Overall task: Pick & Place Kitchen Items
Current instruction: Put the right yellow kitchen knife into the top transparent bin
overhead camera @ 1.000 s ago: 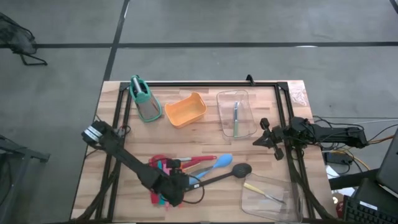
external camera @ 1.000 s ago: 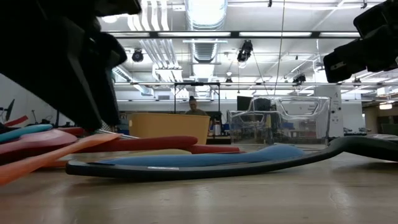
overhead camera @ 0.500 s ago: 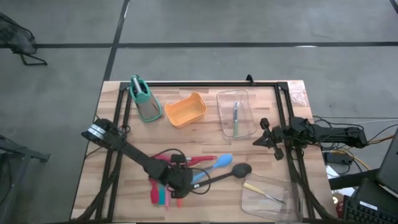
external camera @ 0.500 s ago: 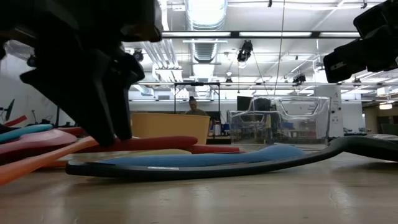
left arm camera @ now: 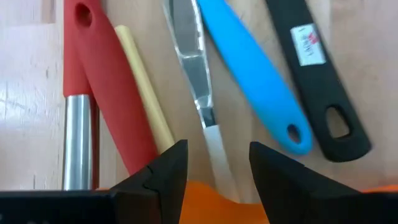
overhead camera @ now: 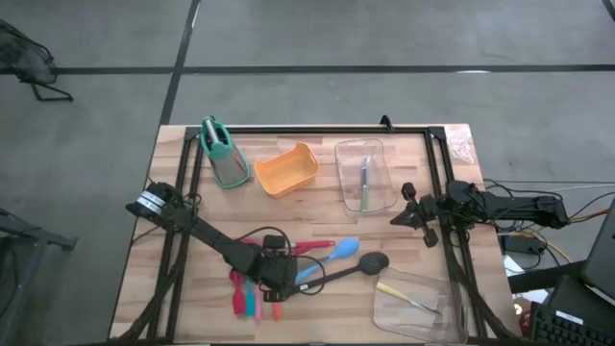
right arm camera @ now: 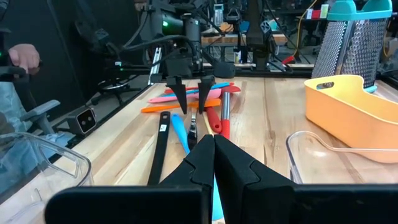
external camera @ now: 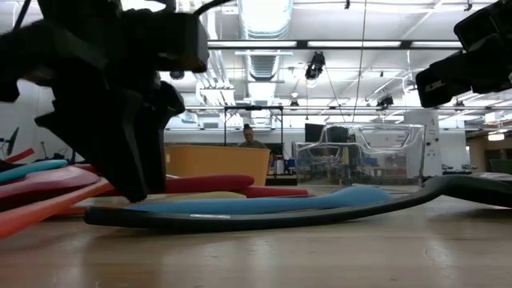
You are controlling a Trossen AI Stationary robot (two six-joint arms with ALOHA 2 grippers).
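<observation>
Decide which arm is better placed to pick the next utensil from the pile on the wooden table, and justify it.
Left. Its open left gripper hangs directly over the pile of coloured utensils, while the shut right gripper waits at the table's right edge.

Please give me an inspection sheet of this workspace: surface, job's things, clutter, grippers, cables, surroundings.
Surface: wooden table, black frame.
Job's things: utensil pile near the front; blue spatula, black ladle; green piece in the clear tray, yellow piece in the front tray.
Clutter: orange tub, grey grater holder.
Grippers: left gripper open, low over the pile; right gripper shut, waiting at the right edge.
Cables: bundle right of the table.
Surroundings: person far behind.
</observation>
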